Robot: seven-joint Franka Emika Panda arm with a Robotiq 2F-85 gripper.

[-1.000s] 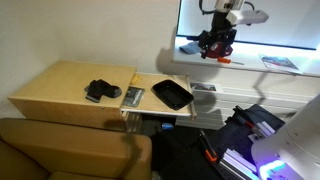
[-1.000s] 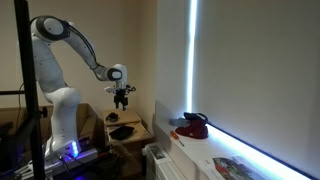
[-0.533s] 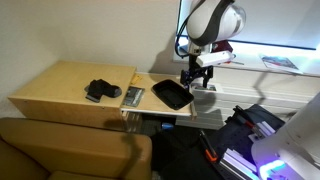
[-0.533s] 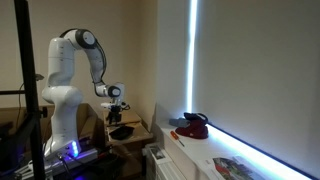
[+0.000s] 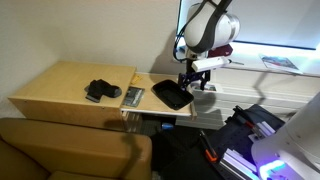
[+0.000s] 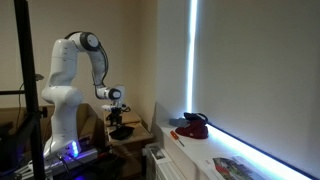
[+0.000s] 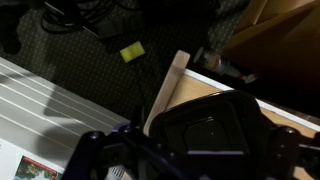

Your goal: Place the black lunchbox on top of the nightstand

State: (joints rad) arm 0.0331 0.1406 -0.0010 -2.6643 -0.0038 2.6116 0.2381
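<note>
We find the shallow black plastic lunchbox (image 5: 171,95) on the thin light-wood shelf slab (image 5: 147,84), beside the boxy tan wooden nightstand (image 5: 55,85). A lumpy black object (image 5: 98,91) sits atop the nightstand, and a flat grey rectangular item (image 5: 133,96) lies between object and lunchbox (on which surface, we cannot tell).

The arm (image 6: 62,70) is finished in white, with rounded segments and dark bands at the joints. A black gripper (image 5: 187,86) is fitted. The base (image 6: 68,150) is lit blue-violet.
</note>
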